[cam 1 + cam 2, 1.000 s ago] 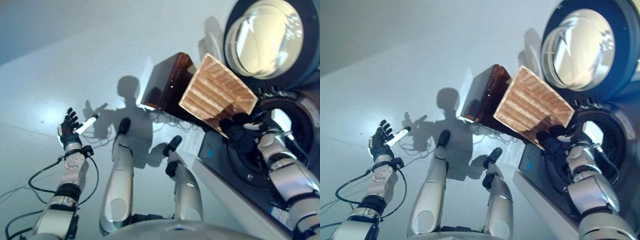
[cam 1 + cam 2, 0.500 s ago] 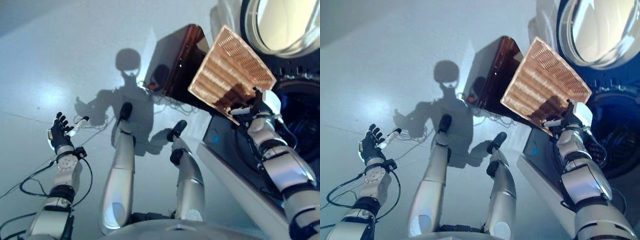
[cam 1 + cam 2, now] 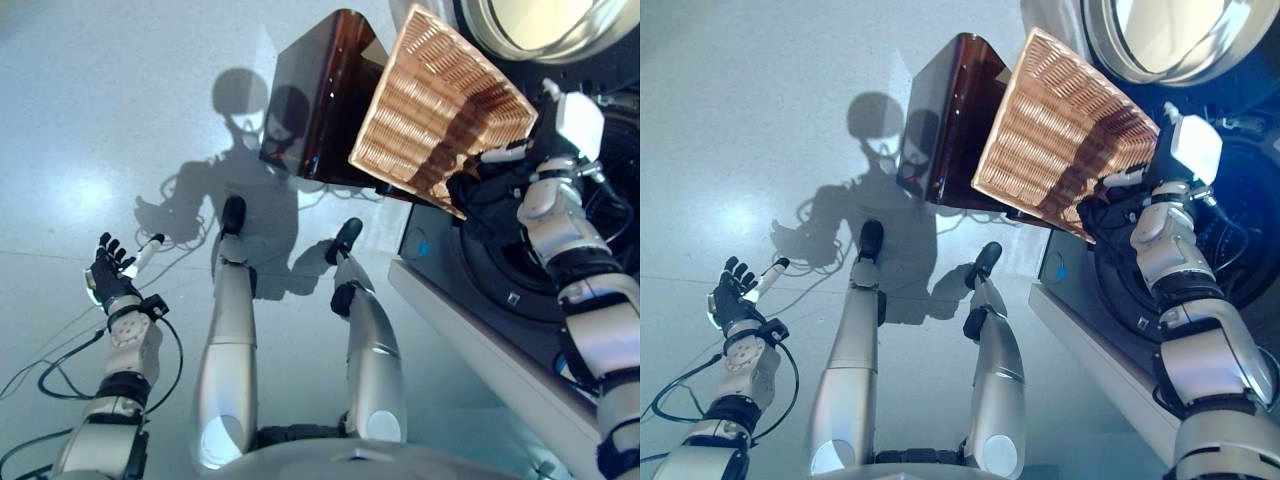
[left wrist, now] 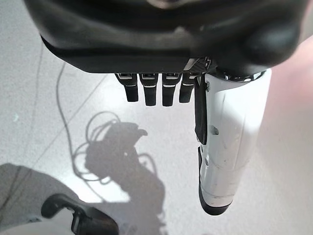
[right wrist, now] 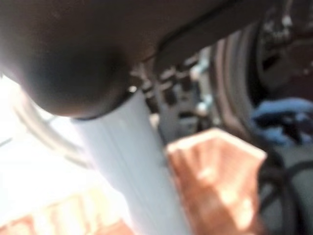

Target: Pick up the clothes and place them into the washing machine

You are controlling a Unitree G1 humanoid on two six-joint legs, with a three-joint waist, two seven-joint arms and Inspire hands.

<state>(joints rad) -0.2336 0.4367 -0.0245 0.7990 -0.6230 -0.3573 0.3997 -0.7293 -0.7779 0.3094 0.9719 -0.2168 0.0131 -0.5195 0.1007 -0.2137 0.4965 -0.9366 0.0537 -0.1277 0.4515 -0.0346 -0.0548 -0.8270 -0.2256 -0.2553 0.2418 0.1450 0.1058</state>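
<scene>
Woven wicker, orange-tan, makes up the one basket [image 3: 1055, 135] in view; it is lifted off the floor and tipped, its open inside turned to the head camera, its long axis running from about 10 o'clock down to 4 o'clock; its lower corner at 4 o'clock sits at the right robot hand [image 3: 1118, 212], whose dark fingers are spread open there, in front of the washing machine's dark drum opening [image 3: 530, 265]; the white thumb cover shows in the right wrist view beside the basket's wall. One round glass door [image 3: 1160, 35] stands swung open at 1 o'clock; one dark brown box-like stand [image 3: 315, 95] sits just behind the basket at 11 o'clock. Clothes: a blue bundle [image 5: 283, 110] shows in the right wrist view past the drum's rim, blurred, so I cannot tell how many pieces; whether any lie in the basket I cannot tell. No writing can be read. Left robot hand [image 3: 110, 270] hangs at 8 o'clock over the pale floor [image 3: 90, 110], well apart from the basket, fingers straight and spread, holding nothing.
</scene>
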